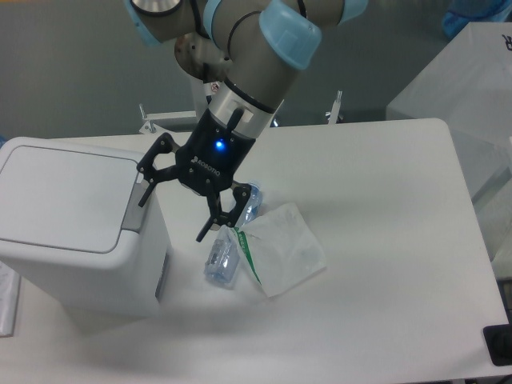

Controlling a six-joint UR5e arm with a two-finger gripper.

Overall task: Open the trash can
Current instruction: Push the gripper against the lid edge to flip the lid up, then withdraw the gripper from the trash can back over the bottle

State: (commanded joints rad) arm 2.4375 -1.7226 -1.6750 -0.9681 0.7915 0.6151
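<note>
The trash can (76, 232) is a large white boxy bin at the left of the table. Its flat white lid (64, 192) lies shut, and a grey push tab (133, 210) runs along the right rim. My gripper (172, 216) hangs just right of the bin's upper right corner, open and empty. One finger (149, 182) is close to the grey tab; the other finger (214, 222) is over the bottle. I cannot tell if the finger touches the tab.
A clear plastic bottle (224, 260) lies on the white table (384, 240) right of the bin. A white plastic packet (284, 250) with a green edge lies beside it. Metal brackets (148, 122) stand at the table's far edge.
</note>
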